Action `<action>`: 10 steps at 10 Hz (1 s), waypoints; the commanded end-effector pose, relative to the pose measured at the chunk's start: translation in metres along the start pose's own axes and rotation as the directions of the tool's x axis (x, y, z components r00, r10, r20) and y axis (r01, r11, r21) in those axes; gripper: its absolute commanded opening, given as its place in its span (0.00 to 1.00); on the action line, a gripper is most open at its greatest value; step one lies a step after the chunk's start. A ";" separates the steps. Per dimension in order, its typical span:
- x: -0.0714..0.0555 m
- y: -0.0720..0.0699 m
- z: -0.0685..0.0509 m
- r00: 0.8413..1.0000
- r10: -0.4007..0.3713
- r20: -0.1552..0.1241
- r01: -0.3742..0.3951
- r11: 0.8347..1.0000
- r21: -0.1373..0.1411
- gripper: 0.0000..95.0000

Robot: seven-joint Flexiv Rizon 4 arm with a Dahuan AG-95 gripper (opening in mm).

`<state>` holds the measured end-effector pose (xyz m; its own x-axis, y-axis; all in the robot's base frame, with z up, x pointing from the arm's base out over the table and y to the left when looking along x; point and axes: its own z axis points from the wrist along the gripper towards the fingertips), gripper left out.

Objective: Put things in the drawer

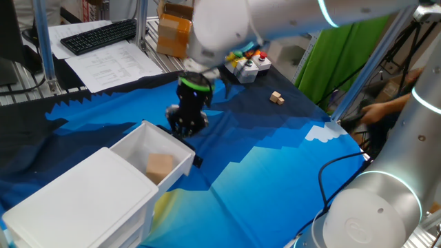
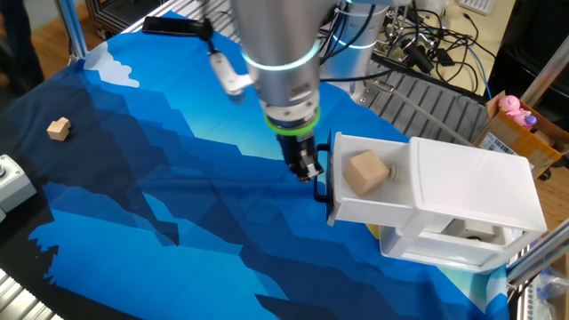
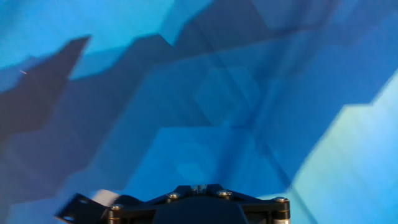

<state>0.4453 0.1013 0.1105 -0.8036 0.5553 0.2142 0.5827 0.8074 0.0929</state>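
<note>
A white drawer [image 1: 147, 131] stands pulled out of the white cabinet [image 1: 83, 200]. A tan wooden cube [image 1: 160, 167] lies inside it; the other fixed view also shows this cube [image 2: 366, 172] in the drawer [image 2: 356, 211]. My gripper [image 2: 308, 170] hangs low over the blue cloth just in front of the drawer's front wall, near its black tab [image 2: 324, 182]. Its fingers look together and hold nothing. The gripper [image 1: 187, 124] is a dark shape beside the drawer. A second small tan block [image 1: 277, 98] lies far off on the cloth [image 2: 59, 129]. The hand view shows only cloth and the gripper base.
A button box [image 1: 248, 65] sits at the cloth's far edge. A keyboard [image 1: 96, 36], papers and a cardboard box [image 1: 172, 31] lie beyond the cloth. Cables [image 2: 427, 44] run behind the arm. A black cable [image 1: 331, 172] crosses the cloth near the robot base.
</note>
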 end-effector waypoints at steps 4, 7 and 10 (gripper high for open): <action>0.010 -0.005 0.010 1.000 0.026 -0.003 -0.026 1.000 -0.003 0.00; 0.016 -0.006 0.012 0.999 0.040 -0.006 -0.040 0.999 -0.007 0.00; 0.027 -0.004 0.013 0.999 0.052 -0.009 -0.052 0.999 -0.010 0.00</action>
<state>0.4192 0.1154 0.1032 -0.7706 0.5957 0.2267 0.6258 0.7746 0.0914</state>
